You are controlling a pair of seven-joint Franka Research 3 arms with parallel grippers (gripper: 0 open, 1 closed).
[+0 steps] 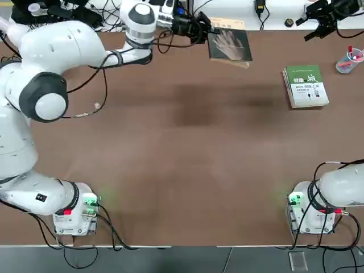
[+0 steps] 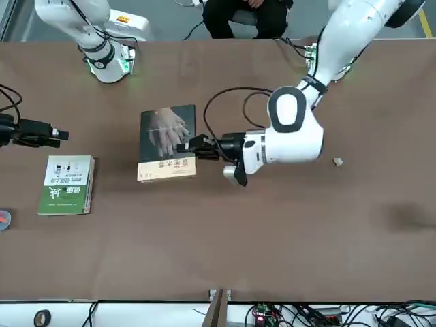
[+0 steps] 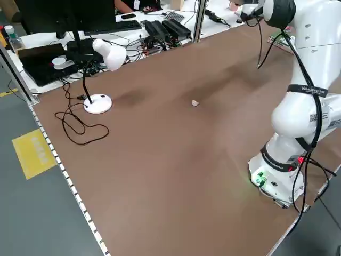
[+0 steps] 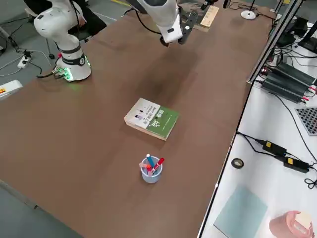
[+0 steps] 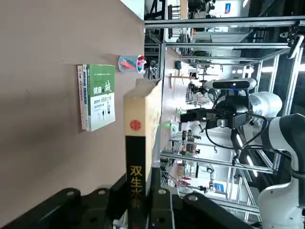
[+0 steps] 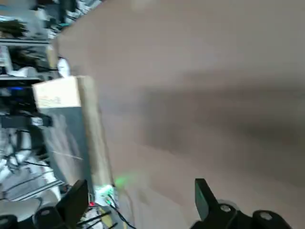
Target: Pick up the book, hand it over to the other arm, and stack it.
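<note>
Two books in play. Left gripper (image 2: 197,146) is clamped on the edge of the book (image 2: 167,142), holding it off the table (image 2: 272,238), cover up and roughly level, near the far edge from the bases in the top view. Green book (image 1: 306,86) lies flat on the table, well apart from the held one, toward the right arm's side. Right gripper (image 1: 324,21) hangs beyond the green book, jaws spread wide, nothing between them; looks aimed at the held book, though the wrist view is blurred. Pen cup (image 4: 151,170) sits near the green book.
</note>
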